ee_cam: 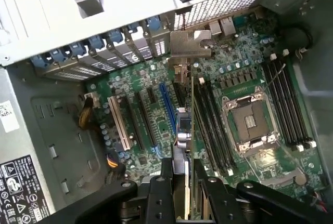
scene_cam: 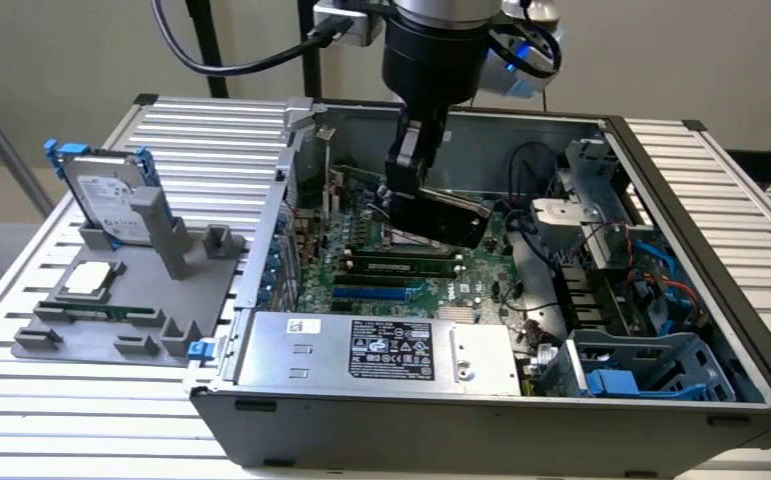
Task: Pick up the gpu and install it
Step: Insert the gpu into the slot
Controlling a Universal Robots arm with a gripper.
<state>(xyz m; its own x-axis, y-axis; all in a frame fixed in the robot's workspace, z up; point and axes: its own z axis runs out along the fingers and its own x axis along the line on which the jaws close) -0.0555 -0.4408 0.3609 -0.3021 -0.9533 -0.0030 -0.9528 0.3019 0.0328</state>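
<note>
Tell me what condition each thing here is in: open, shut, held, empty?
gripper, shut on the gpu.
gpu, held over the motherboard inside the case.
computer case, open, its inside exposed.
processor socket, empty.
hard drive, standing upright in the grey holder outside the case.

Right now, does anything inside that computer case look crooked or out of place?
The gpu, clamped in the gripper, hangs at a slant above the motherboard, apparently not seated in a slot. Nothing looks spilled or damaged.
</note>
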